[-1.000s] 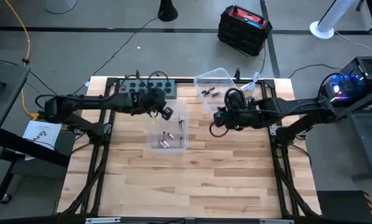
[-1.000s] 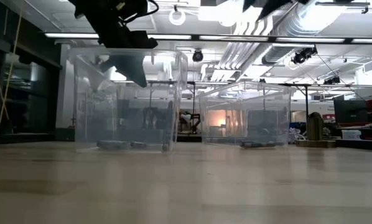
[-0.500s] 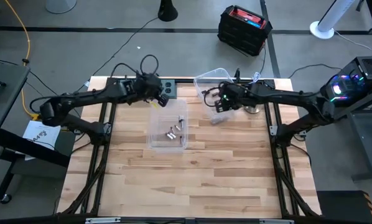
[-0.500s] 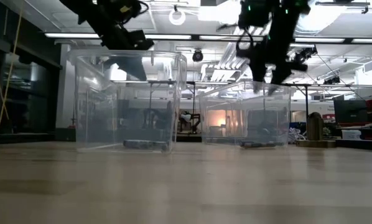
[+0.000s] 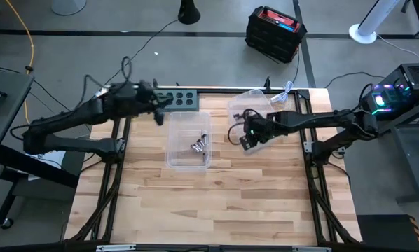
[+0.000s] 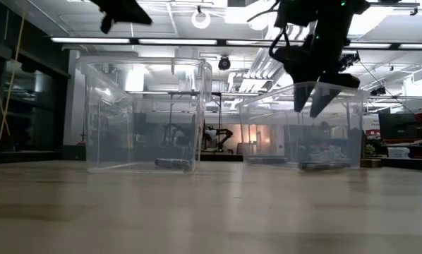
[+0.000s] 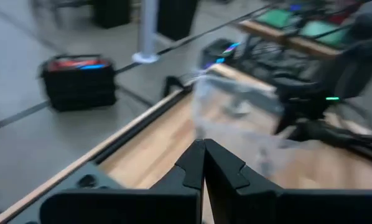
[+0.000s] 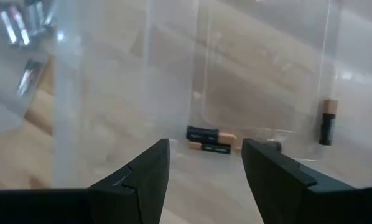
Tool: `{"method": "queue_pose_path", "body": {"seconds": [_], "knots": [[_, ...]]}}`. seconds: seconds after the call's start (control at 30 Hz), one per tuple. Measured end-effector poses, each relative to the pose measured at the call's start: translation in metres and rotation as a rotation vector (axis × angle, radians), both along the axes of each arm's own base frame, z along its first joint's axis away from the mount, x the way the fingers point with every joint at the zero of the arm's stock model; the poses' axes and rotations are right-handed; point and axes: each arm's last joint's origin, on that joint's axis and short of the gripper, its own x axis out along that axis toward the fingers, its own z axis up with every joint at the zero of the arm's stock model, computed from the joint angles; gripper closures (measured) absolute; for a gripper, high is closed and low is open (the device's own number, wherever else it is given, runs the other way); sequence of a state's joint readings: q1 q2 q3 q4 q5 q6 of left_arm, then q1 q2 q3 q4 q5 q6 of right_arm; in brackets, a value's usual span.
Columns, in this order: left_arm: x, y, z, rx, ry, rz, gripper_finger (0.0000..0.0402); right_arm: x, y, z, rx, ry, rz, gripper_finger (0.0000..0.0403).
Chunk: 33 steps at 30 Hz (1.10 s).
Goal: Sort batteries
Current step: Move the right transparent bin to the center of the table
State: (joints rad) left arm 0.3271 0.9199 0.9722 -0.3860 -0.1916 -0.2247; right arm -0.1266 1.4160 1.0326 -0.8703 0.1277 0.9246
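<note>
Near bin: clear plastic box [image 5: 188, 143] at table centre holds silvery metallic batteries [image 5: 196, 145].
Right gripper [image 5: 247, 138]: fingers spread, empty, over the far clear plastic box [image 5: 255, 103] holding black-and-copper batteries [image 8: 210, 135].
Left gripper [image 5: 158, 112]: closed, empty, at the far edge.
Progress: sorting looks nearly finished; no loose batteries visible.
</note>
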Motion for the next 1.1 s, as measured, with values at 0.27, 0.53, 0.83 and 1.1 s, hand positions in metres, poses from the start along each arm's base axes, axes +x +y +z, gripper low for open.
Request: {"method": "queue_pose_path", "body": {"seconds": [0.27,0.53,0.83,1.1], "knots": [[-0.032,-0.044,0.006,0.000,-0.170,-0.214,0.0401,-0.007,0.019,0.031,-0.165,-0.192,-0.011,0.0206],[-0.035,-0.076,-0.067,-0.132,-0.459,-0.301,0.0401,-0.026,0.025,0.097,-0.372,-0.645,0.032,0.0206],[-0.048,-0.088,-0.141,-0.201,-0.677,-0.291,0.0401,-0.050,0.054,0.130,-0.437,-0.867,0.098,0.0232],[-0.055,-0.070,-0.169,-0.213,-0.614,-0.258,0.0401,-0.074,0.076,0.125,-0.419,-0.790,0.193,0.0391]]}}
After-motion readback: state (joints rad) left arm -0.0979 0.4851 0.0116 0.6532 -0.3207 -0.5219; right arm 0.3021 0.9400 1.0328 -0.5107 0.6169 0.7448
